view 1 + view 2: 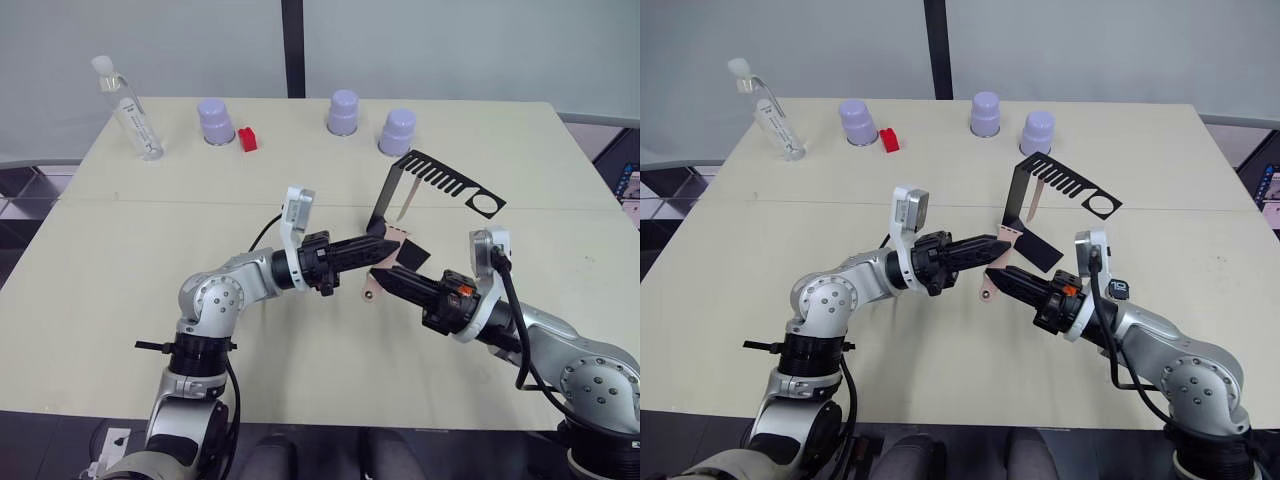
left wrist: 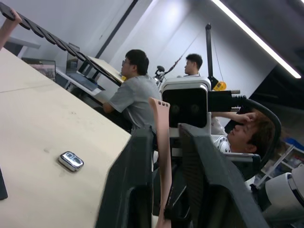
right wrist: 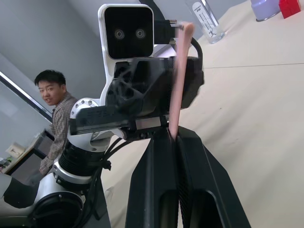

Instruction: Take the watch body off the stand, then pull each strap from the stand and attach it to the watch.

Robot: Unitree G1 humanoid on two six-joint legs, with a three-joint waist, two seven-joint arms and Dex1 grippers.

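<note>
Head views: I had both tools meeting near the stand [image 1: 440,180] foot, right tool [image 1: 384,279] pinching one strap [image 1: 992,270] and left tool closing around it; second strap [image 1: 1034,204] hung from the comb.

Left wrist: strap between the fingers [image 2: 130,190].

Right wrist: fingers [image 3: 159,185] pressed onto the strap.

Watch body: couldn't tell where. Attaching step, I judged; next needs aligning the strap end.

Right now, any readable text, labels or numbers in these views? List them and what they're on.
None can be read.
Clear plastic bottle with white cap: dark print down its side, too small to read.
Small silver rounded object on the beige table: pale marks on its face, too blurred.
Right wrist: small marking on a dark patch, unreadable.
</note>
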